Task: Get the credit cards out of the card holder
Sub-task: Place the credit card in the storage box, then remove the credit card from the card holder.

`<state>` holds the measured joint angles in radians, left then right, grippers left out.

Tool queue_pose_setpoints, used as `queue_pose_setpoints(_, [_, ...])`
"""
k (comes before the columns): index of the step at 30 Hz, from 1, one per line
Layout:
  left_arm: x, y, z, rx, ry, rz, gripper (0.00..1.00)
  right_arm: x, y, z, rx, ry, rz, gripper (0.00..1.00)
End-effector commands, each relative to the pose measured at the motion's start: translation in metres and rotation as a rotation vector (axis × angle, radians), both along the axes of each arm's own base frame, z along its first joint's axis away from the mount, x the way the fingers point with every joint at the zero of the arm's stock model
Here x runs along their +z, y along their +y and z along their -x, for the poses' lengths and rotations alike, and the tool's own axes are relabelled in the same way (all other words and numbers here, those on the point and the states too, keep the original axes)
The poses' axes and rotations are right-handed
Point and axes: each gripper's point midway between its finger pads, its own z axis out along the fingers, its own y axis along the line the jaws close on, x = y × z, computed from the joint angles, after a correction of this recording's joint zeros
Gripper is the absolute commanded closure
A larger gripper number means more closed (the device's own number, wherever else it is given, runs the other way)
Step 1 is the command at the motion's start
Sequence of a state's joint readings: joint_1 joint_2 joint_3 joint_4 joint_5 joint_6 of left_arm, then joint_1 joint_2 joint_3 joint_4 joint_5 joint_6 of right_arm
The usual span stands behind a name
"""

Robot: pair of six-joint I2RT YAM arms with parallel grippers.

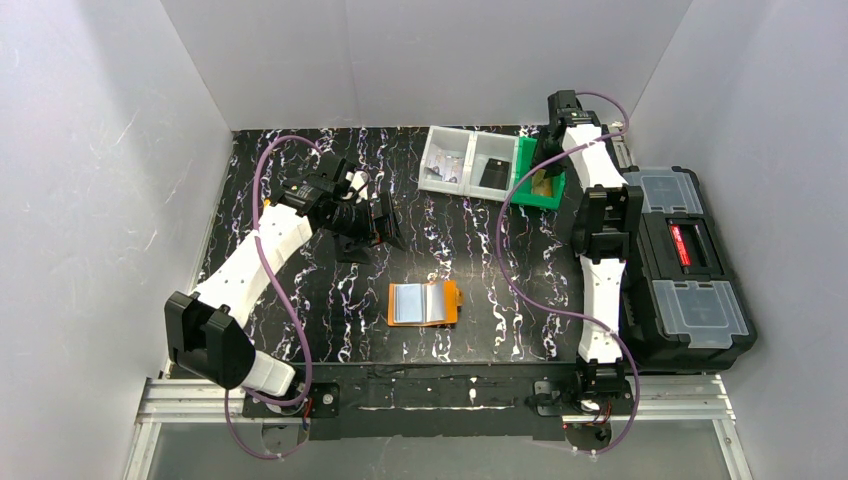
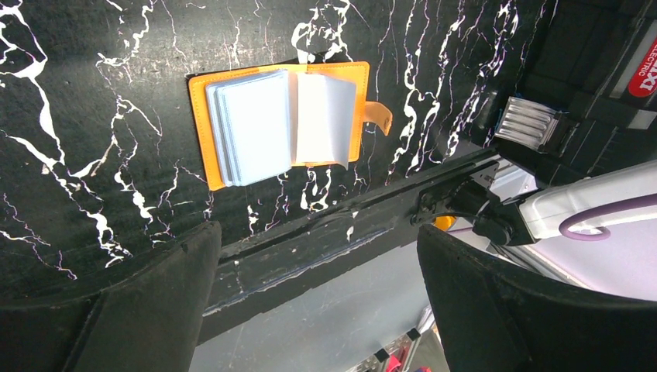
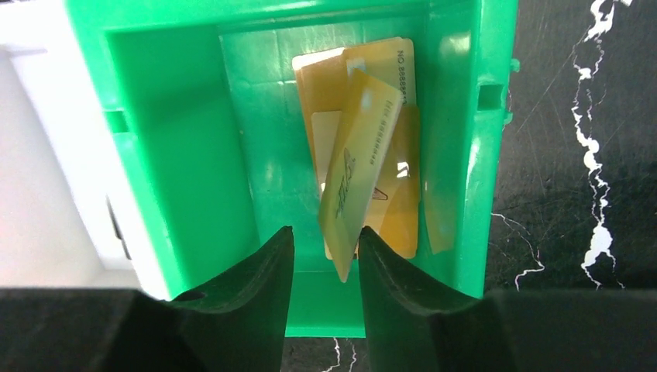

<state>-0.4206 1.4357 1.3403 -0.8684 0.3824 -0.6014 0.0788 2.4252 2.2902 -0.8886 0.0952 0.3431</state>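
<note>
One black marbled surface [image 1: 460, 225] carries every item, with a black toolbox [image 1: 690, 270] at its right edge and a clear compartment box [image 1: 468, 160] at the far side. Beside that box stands a green bin [image 3: 178, 155], serving by appearance as the drop point: several yellowish cards [image 3: 380, 70] already lie inside. The right end effector [image 3: 325, 236] hangs directly over the bin with its fingers narrowly apart; a tilted card [image 3: 360, 163] has its lower corner in the gap and looks loose rather than pinched. The card holder [image 1: 452, 300] lies near the front edge, midway between the arms, spread open and flat with its closure tab pointing right, so its clear pockets are exposed. Pale blue plastic pockets lie stacked inside, and the task is judged unfinished. The left end effector [image 2: 318, 240], fingers wide apart and empty, hovers near the holder, probably positioned to steady it or pull a card
</note>
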Motion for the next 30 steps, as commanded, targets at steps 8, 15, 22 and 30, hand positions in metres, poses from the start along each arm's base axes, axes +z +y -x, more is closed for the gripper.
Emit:
queue_pose_setpoints(8, [0.014, 0.002, -0.004, -0.003, -0.039, 0.000, 0.02, 0.119, 0.004, -0.007, -0.034, -0.225, -0.048, 0.45])
queue_pose_setpoints(15, [0.014, 0.009, -0.006, 0.014, -0.065, -0.033, 0.02, 0.153, 0.019, 0.044, -0.056, -0.197, -0.149, 0.42])
queue_pose_setpoints(22, [-0.008, 0.019, 0.005, 0.045, -0.035, -0.070, 0.02, 0.156, 0.082, 0.143, 0.047, -0.186, -0.352, 0.41])
queue_pose_setpoints(30, [-0.036, 0.035, 0.016, 0.101, 0.001, -0.131, 0.02, 0.123, 0.173, 0.271, 0.266, -0.067, -0.471, 0.43])
